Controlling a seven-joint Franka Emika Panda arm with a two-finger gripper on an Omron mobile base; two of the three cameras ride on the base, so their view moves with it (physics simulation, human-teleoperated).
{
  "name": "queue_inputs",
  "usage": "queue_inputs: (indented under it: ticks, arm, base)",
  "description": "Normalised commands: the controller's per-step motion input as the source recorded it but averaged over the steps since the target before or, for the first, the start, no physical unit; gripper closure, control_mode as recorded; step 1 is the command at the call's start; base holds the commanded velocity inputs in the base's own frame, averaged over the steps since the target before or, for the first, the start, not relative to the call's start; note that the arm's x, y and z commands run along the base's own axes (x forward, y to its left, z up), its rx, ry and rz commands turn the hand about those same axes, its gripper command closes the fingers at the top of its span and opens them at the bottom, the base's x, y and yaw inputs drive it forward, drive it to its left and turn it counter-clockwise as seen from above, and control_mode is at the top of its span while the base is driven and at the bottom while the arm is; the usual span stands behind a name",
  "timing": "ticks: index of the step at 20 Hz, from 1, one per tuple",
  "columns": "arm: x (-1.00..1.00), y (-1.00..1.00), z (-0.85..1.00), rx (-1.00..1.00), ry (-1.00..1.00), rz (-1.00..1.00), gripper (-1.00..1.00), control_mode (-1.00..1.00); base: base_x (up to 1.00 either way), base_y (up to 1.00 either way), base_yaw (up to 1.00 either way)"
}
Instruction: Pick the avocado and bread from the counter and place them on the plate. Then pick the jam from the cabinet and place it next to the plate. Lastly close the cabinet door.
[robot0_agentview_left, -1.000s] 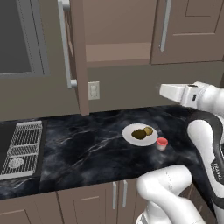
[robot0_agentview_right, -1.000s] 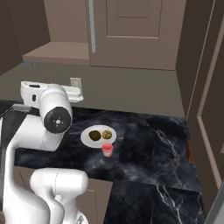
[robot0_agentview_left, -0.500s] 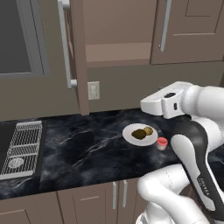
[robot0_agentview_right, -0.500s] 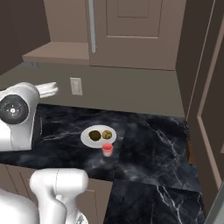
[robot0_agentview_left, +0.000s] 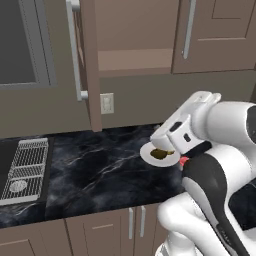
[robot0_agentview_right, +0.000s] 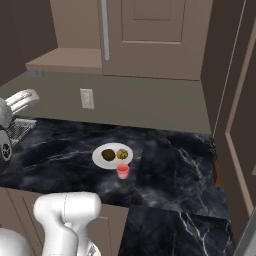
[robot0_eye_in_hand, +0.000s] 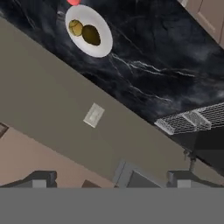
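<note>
The plate (robot0_agentview_right: 112, 156) sits mid-desk (robot0_agentview_right: 175, 165) with the avocado (robot0_agentview_right: 108, 155) and bread (robot0_agentview_right: 122, 154) on it, and the jam (robot0_agentview_right: 122, 171) stands just beside its near rim — so what is left, by the look of it, is the door (robot0_agentview_left: 86, 65).

The door is the thing to handle now. It stands open, swung out edge-on toward the base in the left base view, with a long metal handle (robot0_agentview_left: 75, 50) running down its face. I judge it a stiff, light panel on hinges: it will not deform and should swing freely once pushed, but it turns in an arc, so a push wants to follow that arc rather than run straight. The flat outer face near the free edge is the best place to press — farthest from the hinge, least effort. The bar handle is smooth and rounded and could slip from a pinch; a flat push looks safer than a grip.

The arm is folded high over the desk, the forearm reaching left toward the wall in the left base view. The hand view looks at the wall, its outlet (robot0_eye_in_hand: 94, 115) and the shelf above, rolled so the desk runs across its top. The claw (robot0_eye_in_hand: 113, 179) holds nothing, its fingertips (robot0_eye_in_hand: 41, 179) well apart.
</note>
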Motion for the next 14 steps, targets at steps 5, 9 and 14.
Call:
queue_inputs:
  ticks: [5,9,14]
  arm:
    - [-0.46,0.08,0.0,-0.36,0.0,-0.04,-1.0,-1.0]
    - [-0.29,0.2,0.0,-0.36,0.0,-0.03,-1.0,-1.0]
    - [-0.24,0.23,0.0,-0.33,-0.01,-0.03,-1.0,-1.0]
  base:
    - [0.0,0.0,0.0]
    - [0.0,0.0,0.0]
    - [0.0,0.0,0.0]
